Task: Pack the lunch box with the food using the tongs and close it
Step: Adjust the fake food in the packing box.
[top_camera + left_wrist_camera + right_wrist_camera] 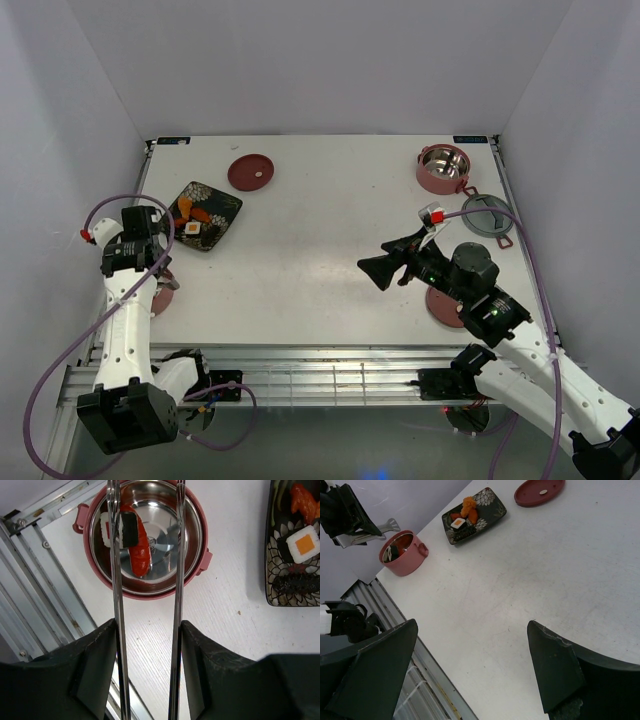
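Left jaws are part-closed on the tongs (178, 605), whose arms stand spread above the lunch box tier (145, 595). A red-topped piece (137, 550) lies inside, apparently unpinched. Right jaws are wide open and empty, well right of the tier. Best to raise the tongs clear of the rim before reaching the plate (274, 575) just beyond the tier. A lid (250, 172) lies farther back.
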Robot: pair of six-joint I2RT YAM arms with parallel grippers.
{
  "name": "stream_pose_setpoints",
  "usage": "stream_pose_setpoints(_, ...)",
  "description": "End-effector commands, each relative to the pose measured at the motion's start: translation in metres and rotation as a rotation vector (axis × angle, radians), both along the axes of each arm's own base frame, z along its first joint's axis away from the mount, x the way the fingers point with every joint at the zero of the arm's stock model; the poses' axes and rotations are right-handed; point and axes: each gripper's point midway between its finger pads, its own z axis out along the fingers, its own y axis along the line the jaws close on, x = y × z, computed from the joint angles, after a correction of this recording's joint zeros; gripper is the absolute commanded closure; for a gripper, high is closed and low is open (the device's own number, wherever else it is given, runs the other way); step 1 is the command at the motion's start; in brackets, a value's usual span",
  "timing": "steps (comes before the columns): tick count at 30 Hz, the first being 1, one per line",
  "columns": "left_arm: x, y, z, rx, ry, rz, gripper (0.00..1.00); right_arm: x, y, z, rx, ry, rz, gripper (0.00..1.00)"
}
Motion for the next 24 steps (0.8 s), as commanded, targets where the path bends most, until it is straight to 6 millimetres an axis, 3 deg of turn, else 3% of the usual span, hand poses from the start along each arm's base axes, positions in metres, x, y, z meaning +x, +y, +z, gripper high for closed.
stream_pose_setpoints(1, -0.006, -0.001, 0.01, -0.03, -0.044, 0.102, 0.39, -0.003, 0.002, 0.017, 0.044, -0.049, 0.016, 0.04)
stream_pose_setpoints(10, -0.022, -0.013, -0.014, -0.131, 0.058, 0.229, 0.4, -0.004, -0.004, 0.022, 0.048, -0.07, 0.0, 0.04)
stream_pose_setpoints(24, -0.012, -0.002, -0.01, -0.068, 0.032, 0.19, 0.46, -0.005, -0.005, 0.024, 0.05, -0.075, -0.003, 0.04)
